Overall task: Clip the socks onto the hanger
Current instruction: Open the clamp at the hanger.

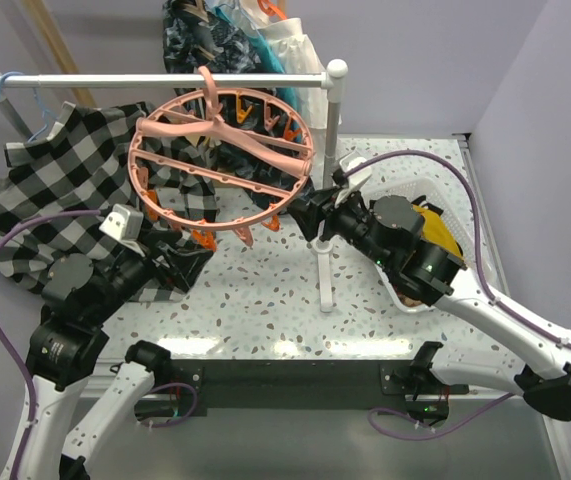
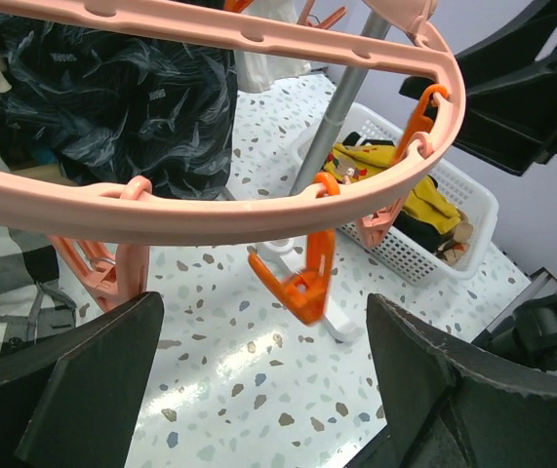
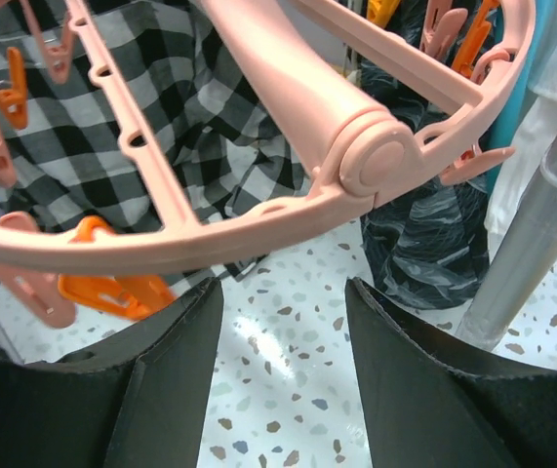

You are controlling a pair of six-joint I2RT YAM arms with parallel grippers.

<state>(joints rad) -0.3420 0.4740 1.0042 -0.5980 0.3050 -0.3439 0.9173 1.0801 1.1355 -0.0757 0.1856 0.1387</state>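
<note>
The salmon-pink round hanger (image 1: 220,160) hangs tilted from the white rail, with pink and orange clips along its rim. My left gripper (image 1: 180,262) is open and empty just below its near-left rim. In the left wrist view (image 2: 263,390) an orange clip (image 2: 307,283) dangles ahead between the jaws. My right gripper (image 1: 310,212) is open and empty at the hanger's right rim. In the right wrist view (image 3: 283,370) the ring's hinge (image 3: 376,161) is just above the jaws. The socks, a mustard yellow one (image 1: 437,228) on top, lie in a white basket (image 2: 454,253) at the right.
A black-and-white checkered shirt (image 1: 55,200) hangs at the left on a blue hanger from the white rail (image 1: 155,78). The rail's right post (image 1: 327,250) stands between the arms, its foot on the speckled table. Dark clothes (image 2: 112,97) hang behind the rail.
</note>
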